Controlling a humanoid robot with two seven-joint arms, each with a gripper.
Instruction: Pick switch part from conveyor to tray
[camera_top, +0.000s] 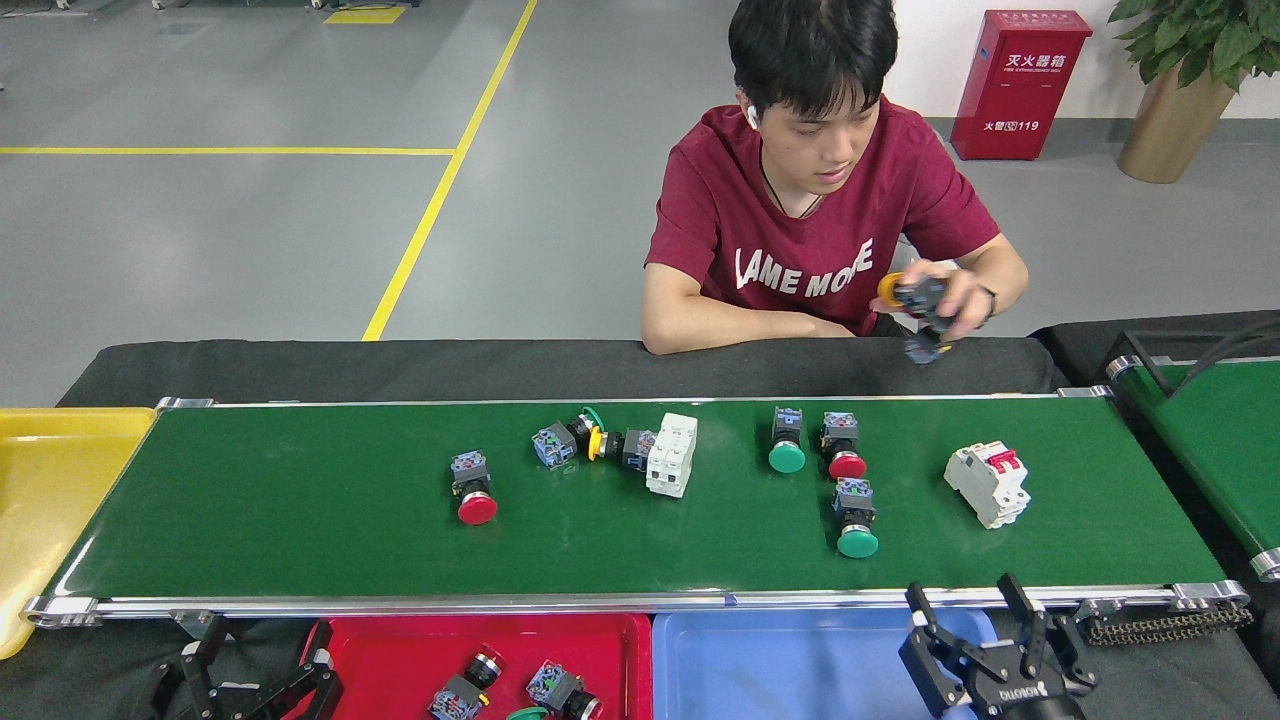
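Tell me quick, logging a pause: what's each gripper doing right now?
Left gripper: open, empty, beside the red tray.
Right gripper: open, empty, at the blue tray, short of the conveyor.
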